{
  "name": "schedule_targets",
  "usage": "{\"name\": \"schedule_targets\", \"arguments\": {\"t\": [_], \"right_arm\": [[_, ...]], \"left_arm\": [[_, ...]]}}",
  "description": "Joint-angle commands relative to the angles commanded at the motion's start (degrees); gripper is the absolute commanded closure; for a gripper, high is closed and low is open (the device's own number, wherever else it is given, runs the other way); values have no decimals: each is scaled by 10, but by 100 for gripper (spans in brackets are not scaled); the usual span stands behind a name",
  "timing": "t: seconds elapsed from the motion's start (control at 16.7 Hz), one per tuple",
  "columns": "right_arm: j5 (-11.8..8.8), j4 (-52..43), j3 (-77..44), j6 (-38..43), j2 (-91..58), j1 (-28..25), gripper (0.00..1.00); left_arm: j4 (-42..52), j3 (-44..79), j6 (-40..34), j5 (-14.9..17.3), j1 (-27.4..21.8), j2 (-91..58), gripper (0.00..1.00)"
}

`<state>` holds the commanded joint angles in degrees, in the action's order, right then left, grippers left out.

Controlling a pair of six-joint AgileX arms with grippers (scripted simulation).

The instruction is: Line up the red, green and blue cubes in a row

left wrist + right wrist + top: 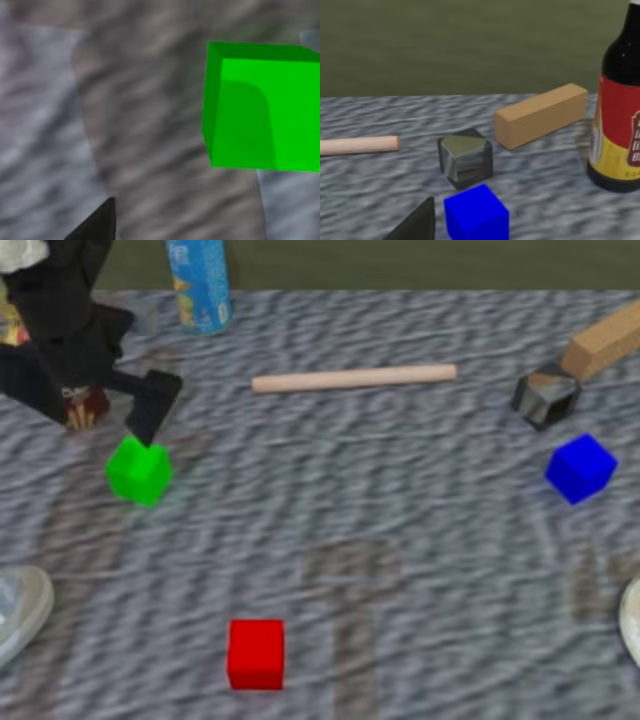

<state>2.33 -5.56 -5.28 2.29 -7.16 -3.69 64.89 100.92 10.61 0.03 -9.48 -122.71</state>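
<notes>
You are looking at a grey, ripple-patterned table (400, 500) with the three task cubes lying well apart. The small bright green matte cube (139, 471) is sitting at the left side of the table, and your left arm's black pincer (152, 410) is hanging just beyond it, its dark tip meeting the cube's far edge in the top view; whether it is touching the cube cannot be told. In the left wrist view the green cube (262, 107) is filling one side of the picture and only one black fingertip (97, 225) is showing, so you cannot tell whether that pincer's fingers are apart or together. The small bright red matte cube (255, 653) is resting alone near the front edge, left of centre. The small deep blue matte cube (580, 468) is lying at the right side, just in front of a dark grey shiny faceted lump (545, 396), which is sitting against a tan wooden block (606, 340). A pale wooden rod (354, 378) is lying across the far middle, and a blue can (201, 280) is standing at the far edge. The right wrist view is showing a dark brown bottle with a red and yellow label (618, 115) near the wooden block (540, 115), and a single black fingertip (417, 225) of the right pincer beside the blue cube (476, 214); its state cannot be told either.
</notes>
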Motion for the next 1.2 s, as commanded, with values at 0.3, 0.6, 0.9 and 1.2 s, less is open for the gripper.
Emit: {"name": "schedule_targets", "arguments": {"t": [0.3, 0.6, 0.9, 1.2], "right_arm": [[-23, 56, 53, -23, 72, 31, 0], [-23, 56, 53, -23, 72, 31, 0], [-23, 56, 53, -23, 72, 31, 0], [-23, 56, 53, -23, 72, 31, 0]], "left_arm": [[31, 65, 6, 2, -6, -67, 0], [30, 65, 6, 2, -3, -69, 0], [-62, 7, 7, 2, -4, -98, 0], [-119, -33, 7, 2, -5, -119, 0]]}}
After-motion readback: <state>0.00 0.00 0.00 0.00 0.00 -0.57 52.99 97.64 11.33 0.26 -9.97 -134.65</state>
